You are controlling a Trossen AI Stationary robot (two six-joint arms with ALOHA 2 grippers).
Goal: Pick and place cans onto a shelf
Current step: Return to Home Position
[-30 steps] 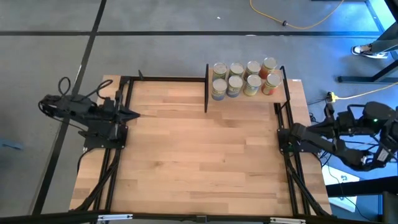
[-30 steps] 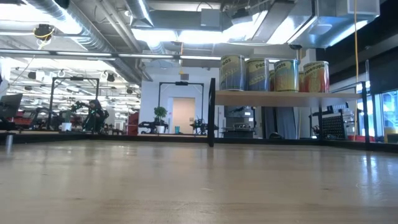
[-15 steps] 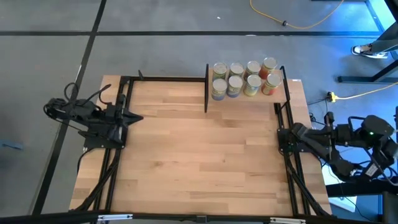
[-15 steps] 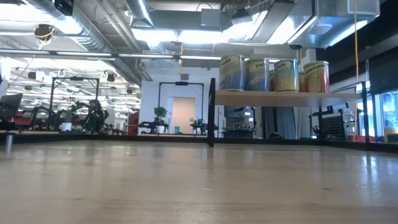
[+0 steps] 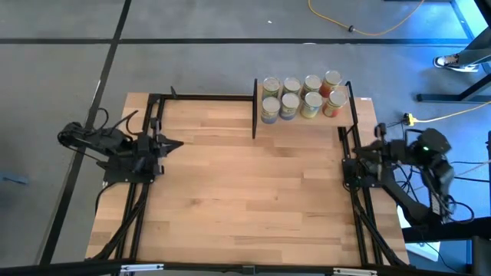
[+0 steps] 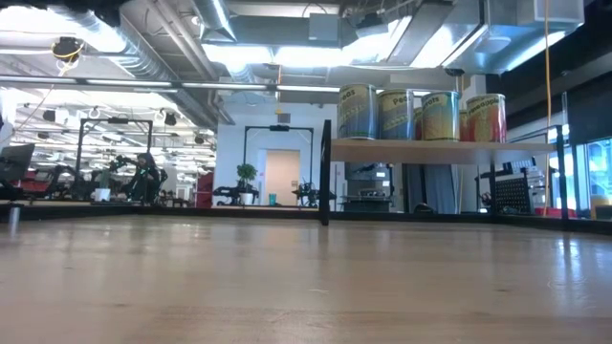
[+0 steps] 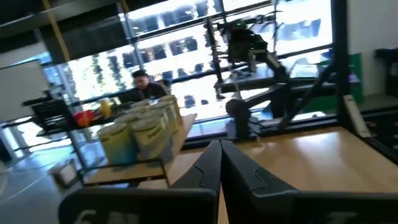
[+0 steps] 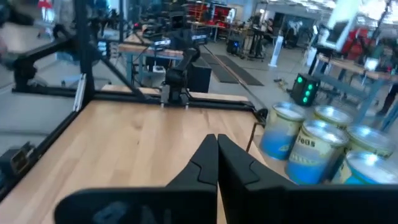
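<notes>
Eight cans (image 5: 301,96) stowed on shelf (image 6: 430,147), one o'clock; left gripper (image 5: 175,144) at nine, right gripper (image 5: 349,165) at three: both closed, empty, still moving, job done.

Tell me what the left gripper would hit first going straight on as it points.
Over bare tabletop the way looks free until, probably, the right gripper at the opposite edge; the cans stand aside.

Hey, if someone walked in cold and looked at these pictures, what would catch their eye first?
Probably the eight cans, packed in two rows on the raised shelf at the table's far right corner. After that, the wide wooden tabletop in front of it, with the left gripper and right gripper shut at its left and right edges.
</notes>
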